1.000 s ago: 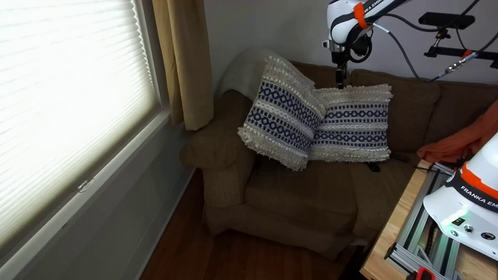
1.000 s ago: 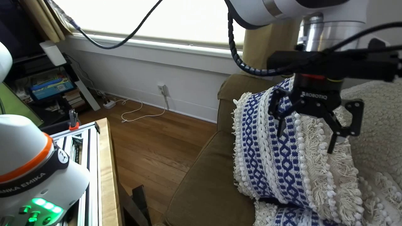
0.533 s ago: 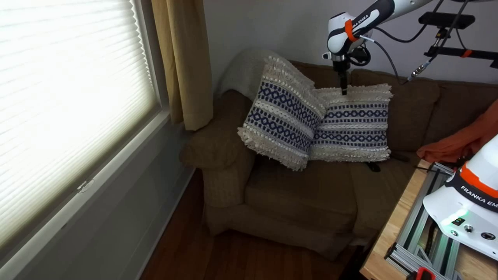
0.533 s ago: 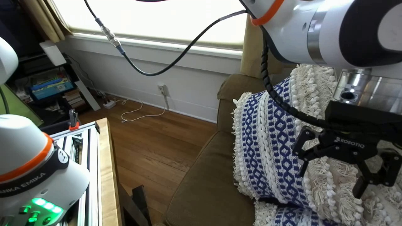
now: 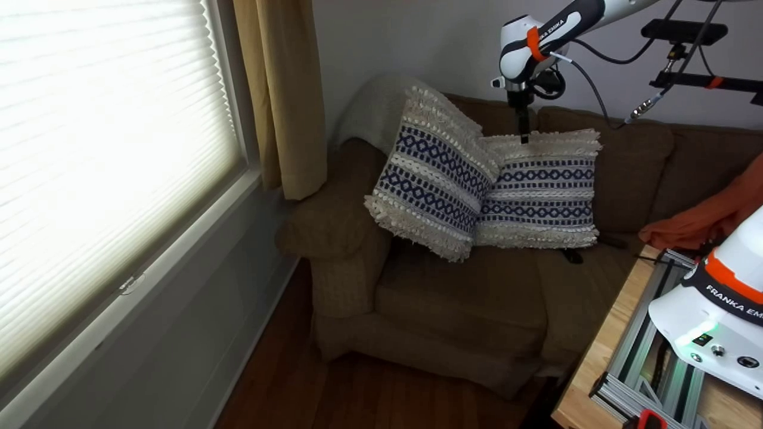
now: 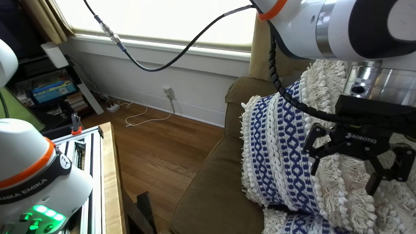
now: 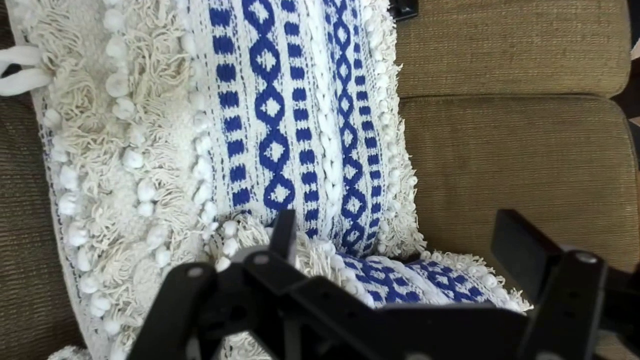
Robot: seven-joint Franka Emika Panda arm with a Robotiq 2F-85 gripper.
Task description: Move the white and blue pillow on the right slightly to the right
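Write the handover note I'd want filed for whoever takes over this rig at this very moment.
The hand is open, jaws apart and gripping nothing, by the top edge of the white and blue pillow on the right; whether they touch is unclear.
That pillow rests on the sofa, partly covered by the other pillow.
Done: hand near the pillow, no grip yet.
Left: probably grip or nudge it slightly right, then let go.

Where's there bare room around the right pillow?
In an exterior view, brown fabric sofa seat shows bare in front of the fringed white and blue right pillow; brown sofa backrest shows between it and the orange cloth. Crowded: where the matching left pillow overlaps it, and at its lower edge, by a small black object.
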